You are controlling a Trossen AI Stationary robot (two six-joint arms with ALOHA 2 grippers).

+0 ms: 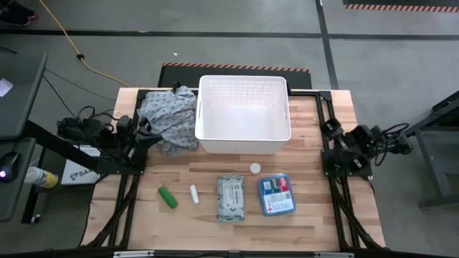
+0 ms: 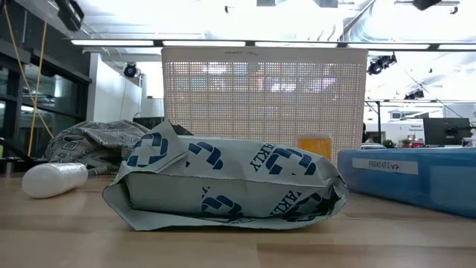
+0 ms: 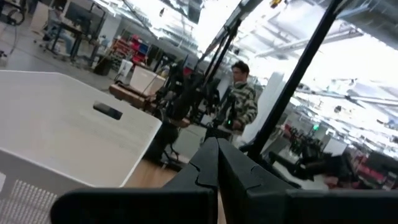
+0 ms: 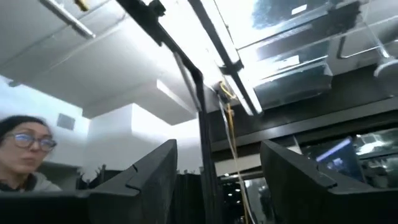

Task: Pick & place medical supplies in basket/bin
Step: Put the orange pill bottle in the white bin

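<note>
**Supplies lined up before an empty-handed pair of arms**

A white plastic basket (image 1: 244, 115) with grid-patterned walls and floor sits at the far middle of the butcher-block table (image 1: 323, 222), its floor bare in the overhead view. In front of it, nearer the table's front edge, the supplies lie in a loose row, each apart from the next: a green tube (image 1: 168, 197), a small white tube (image 1: 194, 194), a flat grey-white wipes pack (image 1: 230, 197) printed with blue crosses, and a blue box (image 1: 277, 194) with a clear lid. Between the pack and the box, just behind them, stands a bottle seen as a white cap (image 1: 255, 168); its orange body (image 2: 314, 144) shows at table height. A grey patterned cloth heap (image 1: 168, 118) touches the basket's left wall. The left gripper (image 3: 217, 163) moves high above the table near that heap, fingers pressed together, holding nothing. The right gripper (image 4: 217, 171) moves high above the table's right edge, fingers apart and empty, tilted up toward the ceiling. People show in the room beyond.
</note>
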